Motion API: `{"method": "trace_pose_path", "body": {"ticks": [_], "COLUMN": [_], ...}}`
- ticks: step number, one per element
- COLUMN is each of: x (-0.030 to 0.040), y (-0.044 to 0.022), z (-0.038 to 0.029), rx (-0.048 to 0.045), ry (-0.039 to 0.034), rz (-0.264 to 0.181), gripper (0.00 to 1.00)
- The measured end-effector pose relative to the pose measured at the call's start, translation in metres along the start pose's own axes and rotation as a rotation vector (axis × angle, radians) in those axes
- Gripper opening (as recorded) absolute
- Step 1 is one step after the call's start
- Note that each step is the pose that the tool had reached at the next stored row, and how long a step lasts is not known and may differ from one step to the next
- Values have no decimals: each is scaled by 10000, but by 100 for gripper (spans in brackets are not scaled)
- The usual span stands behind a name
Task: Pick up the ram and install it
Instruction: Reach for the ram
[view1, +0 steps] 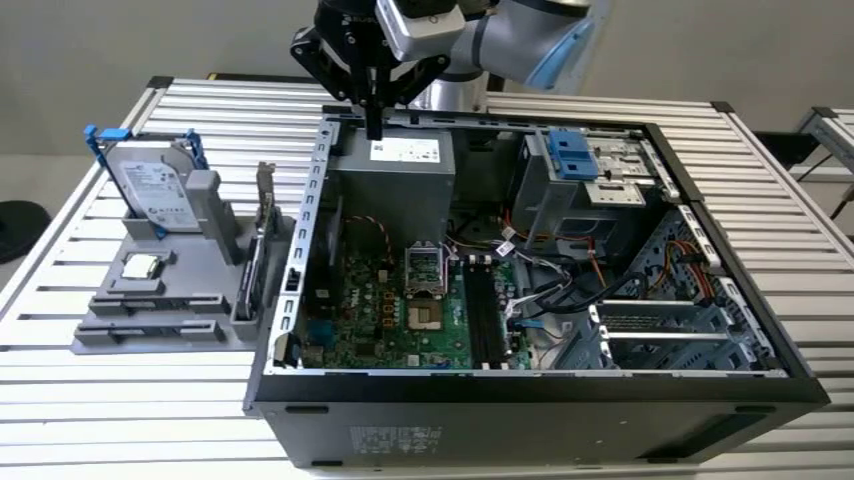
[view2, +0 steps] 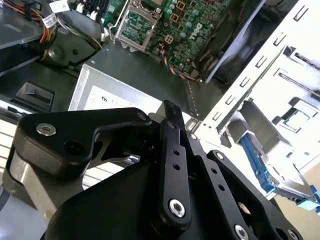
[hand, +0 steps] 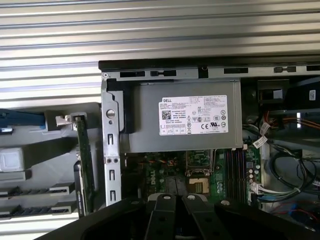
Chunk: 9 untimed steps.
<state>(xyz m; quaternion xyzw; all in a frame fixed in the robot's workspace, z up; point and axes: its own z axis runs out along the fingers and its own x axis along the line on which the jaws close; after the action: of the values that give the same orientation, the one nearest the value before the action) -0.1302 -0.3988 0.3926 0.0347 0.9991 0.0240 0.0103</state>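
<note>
A ribbed aluminium tabletop (view1: 80, 400) of long parallel slats spans the scene under bright, even light, its grooves running towards the exterior view's left and right; the same pale slats catch a glare in the first wrist view. Behind it stands a plain grey wall (view1: 160, 40). A second slatted table (view1: 834, 125) edges in at the exterior view's right, and a dark round object (view1: 16, 225) sits low at its left.

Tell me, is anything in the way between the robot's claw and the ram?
Low down, the case's side wall and an upright card stand between them. The gripper hangs above the power supply, higher than that wall; the ram stands in the grey holder outside it.
</note>
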Motion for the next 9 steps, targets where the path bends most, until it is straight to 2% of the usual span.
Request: {"method": "trace_pose_path", "body": {"ticks": [9], "x": [168], "y": [-13], "z": [-4], "rx": [-1], "ry": [0], "rz": [-28], "gripper": [0]}}
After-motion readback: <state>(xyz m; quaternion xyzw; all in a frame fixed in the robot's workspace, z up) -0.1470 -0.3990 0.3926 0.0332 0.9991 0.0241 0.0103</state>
